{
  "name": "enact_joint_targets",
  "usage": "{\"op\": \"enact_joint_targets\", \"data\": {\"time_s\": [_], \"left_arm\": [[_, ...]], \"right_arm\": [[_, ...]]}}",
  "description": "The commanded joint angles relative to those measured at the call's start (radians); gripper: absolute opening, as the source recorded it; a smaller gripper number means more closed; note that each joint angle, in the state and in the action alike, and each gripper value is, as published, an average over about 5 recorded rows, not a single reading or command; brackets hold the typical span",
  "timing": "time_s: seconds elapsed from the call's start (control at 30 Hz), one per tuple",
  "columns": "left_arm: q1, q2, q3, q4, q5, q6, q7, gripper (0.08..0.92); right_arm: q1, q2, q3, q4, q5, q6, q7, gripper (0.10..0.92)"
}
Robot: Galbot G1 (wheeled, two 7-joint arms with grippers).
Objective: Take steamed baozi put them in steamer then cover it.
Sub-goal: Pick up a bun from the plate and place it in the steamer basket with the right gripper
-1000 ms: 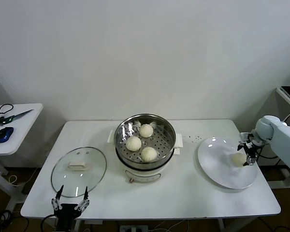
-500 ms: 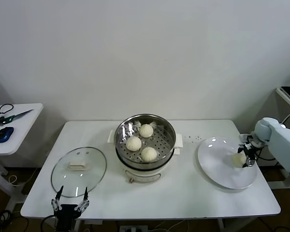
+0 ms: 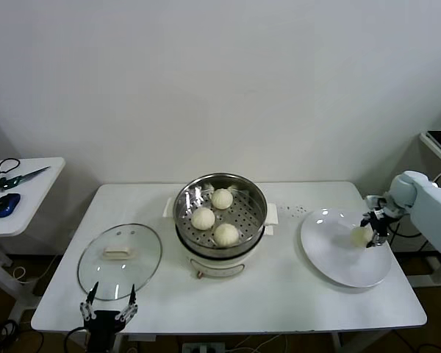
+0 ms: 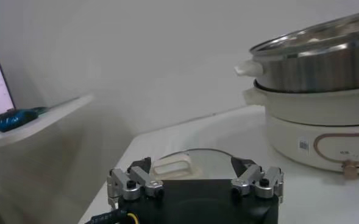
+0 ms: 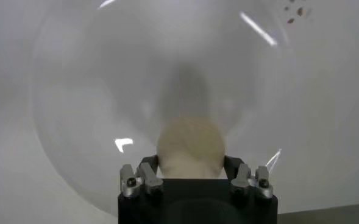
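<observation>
Three cream-white baozi (image 3: 213, 217) lie in the shiny steel steamer (image 3: 256, 193) on its cream cooker base at the table's middle. My right gripper (image 3: 369, 235) is shut on the fourth baozi (image 3: 361, 235) and holds it on the white plate (image 3: 338, 261) at the right. In the right wrist view the baozi (image 5: 190, 146) sits between the fingers (image 5: 147, 169) on the plate (image 5: 94, 91). The glass cover (image 3: 120, 259) with its cream handle lies flat at the table's front left. My left gripper (image 3: 107, 298) is open and parked above the front edge, near the cover (image 4: 185, 159).
A side table (image 3: 29, 198) at the far left holds scissors and a blue mouse. A few dark specks (image 3: 300, 210) lie on the table between the steamer and the plate. The steamer (image 4: 319, 67) rises to one side in the left wrist view.
My right gripper has just closed on the baozi on the plate. The left arm has not moved.
</observation>
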Motion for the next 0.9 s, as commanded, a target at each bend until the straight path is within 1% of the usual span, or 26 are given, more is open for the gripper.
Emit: {"op": "enact_joint_targets", "data": {"time_s": [0.03, 0.17, 0.3, 0.47, 0.57, 0.7, 0.9], "left_arm": [[0.003, 0.002, 0.009, -0.010, -0.005, -0.001, 0.004, 0.823], [0.008, 0.005, 0.020, -0.021, -0.011, -0.002, 0.006, 0.823], [0.016, 0.011, 0.036, -0.038, -0.024, 0.006, 0.007, 0.823], [0.020, 0.012, 0.051, -0.044, -0.020, 0.006, 0.006, 0.823], [0.024, 0.010, 0.061, -0.052, -0.015, 0.012, 0.002, 0.823], [0.024, 0.012, 0.077, -0.054, -0.014, 0.010, 0.001, 0.823], [0.016, 0.014, 0.085, -0.051, -0.016, 0.005, 0.001, 0.823]], "right_arm": [[0.284, 0.020, -0.257, 0.104, 0.280, -0.088, -0.009, 0.688], [0.460, 0.094, -0.434, 0.147, 0.487, -0.149, 0.003, 0.687], [0.637, 0.212, -0.607, 0.168, 0.704, -0.195, 0.017, 0.689], [0.718, 0.331, -0.695, 0.217, 0.866, -0.239, 0.036, 0.695], [0.734, 0.383, -0.730, 0.259, 0.931, -0.267, 0.052, 0.695], [0.739, 0.452, -0.782, 0.309, 0.971, -0.289, 0.076, 0.696], [0.701, 0.510, -0.841, 0.370, 0.971, -0.317, 0.116, 0.696]]}}
